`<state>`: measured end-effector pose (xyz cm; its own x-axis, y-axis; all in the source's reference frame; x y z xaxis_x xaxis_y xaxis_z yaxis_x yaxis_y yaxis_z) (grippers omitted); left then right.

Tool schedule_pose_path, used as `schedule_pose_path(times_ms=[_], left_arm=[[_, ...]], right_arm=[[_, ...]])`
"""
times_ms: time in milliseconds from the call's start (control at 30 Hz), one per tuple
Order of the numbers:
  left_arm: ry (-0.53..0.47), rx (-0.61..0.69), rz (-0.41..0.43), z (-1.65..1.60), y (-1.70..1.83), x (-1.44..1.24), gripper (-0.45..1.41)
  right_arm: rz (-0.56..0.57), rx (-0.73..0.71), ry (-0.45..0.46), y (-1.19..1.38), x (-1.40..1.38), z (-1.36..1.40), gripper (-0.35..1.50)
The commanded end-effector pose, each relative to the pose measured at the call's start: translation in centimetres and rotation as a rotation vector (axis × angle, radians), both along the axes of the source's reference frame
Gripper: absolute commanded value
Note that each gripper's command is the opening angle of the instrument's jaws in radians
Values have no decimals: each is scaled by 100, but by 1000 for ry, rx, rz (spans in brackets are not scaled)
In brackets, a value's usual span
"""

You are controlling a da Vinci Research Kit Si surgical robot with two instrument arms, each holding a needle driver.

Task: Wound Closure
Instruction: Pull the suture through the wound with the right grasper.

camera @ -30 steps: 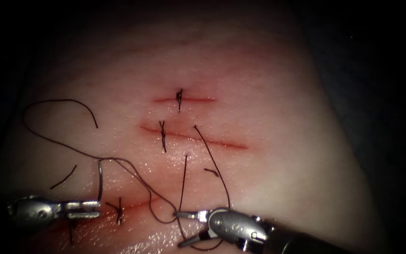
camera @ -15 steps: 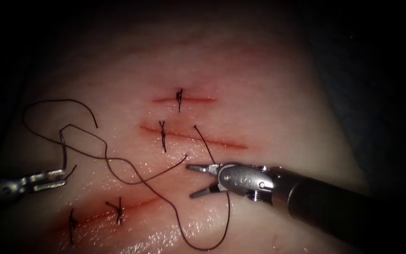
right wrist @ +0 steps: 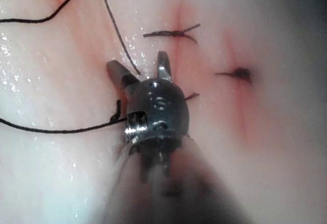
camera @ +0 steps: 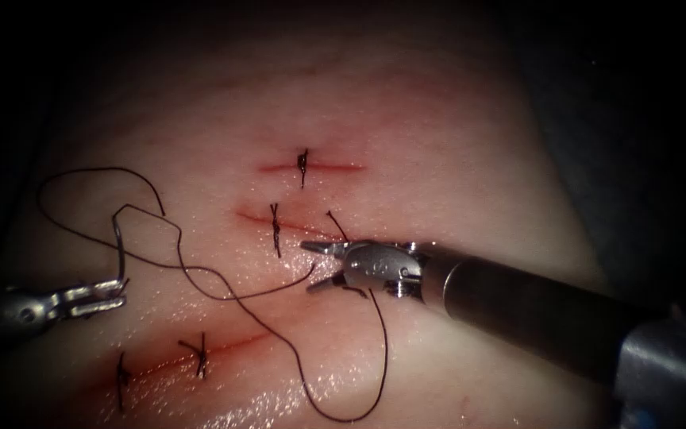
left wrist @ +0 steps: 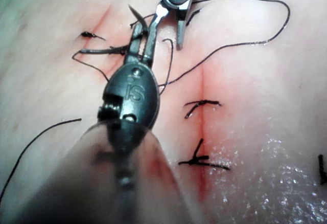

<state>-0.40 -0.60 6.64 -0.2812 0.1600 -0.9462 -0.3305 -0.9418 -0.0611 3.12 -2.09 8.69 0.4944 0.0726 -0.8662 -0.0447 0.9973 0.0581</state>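
Curved needle (camera: 119,250) — thin, grey-metal, standing clear of the tissue (camera: 438,159), not in it, off to the left of the upper and middle cuts and above the left part of the lower one. The left tool (camera: 101,295) has its jaws closed on the needle's lower end; the curve rises from there and hooks over at the top, where the dark thread (camera: 224,290) leaves it. In the left wrist view the same tool (left wrist: 139,47) clamps the needle (left wrist: 99,51), and its housing carries raised "IS" lettering.

Thread runs from the needle in loose bends across the tissue, dips past the lower cut (camera: 224,345) and loops up to the right tool (camera: 319,266). A separate strand (camera: 81,187) arcs further left.

Right tool sits over the right part of the middle cut (camera: 319,230), jaws spread apart, holding nothing — a thread end lies between them in the right wrist view (right wrist: 143,70), ungripped.

Three short red-edged cuts: upper cut (camera: 311,168) with one knotted stitch (camera: 303,165), middle with one stitch (camera: 275,229), lower with two stitches (camera: 200,353). Tissue is pale pink, wet and glistening near the lower cut.
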Motion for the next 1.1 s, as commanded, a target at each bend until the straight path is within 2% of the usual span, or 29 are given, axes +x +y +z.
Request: schedule_pose_path(times_ms=[33,200,333,433,467,667,700,800,1100], left_arm=[[0,-3,1,6,1,-5,-45],[-1,-7,1,7,-2,-6,-45],[-8,-4,0,10,-1,-12,-45],[-10,-6,-5,15,0,-19,-45],[-10,-5,0,18,1,-23,-45],[-10,-5,9,24,1,-31,-45],[-9,-5,8,24,1,-31,-45],[-9,-4,12,23,1,-31,-45],[-5,-5,11,20,-1,-29,-45]], right_arm=[[-20,8,-10,3,1,3,-35],[-42,12,-10,-6,-12,-10,-35],[-81,15,26,-27,-9,-37,-35],[-104,32,61,-46,-3,-65,-35],[-117,42,85,-59,2,-85,-35],[-133,64,148,-93,12,-138,-35],[-134,83,173,-107,15,-155,-35],[-145,98,195,-127,22,-176,-35],[-156,157,263,-167,45,-213,-35]])
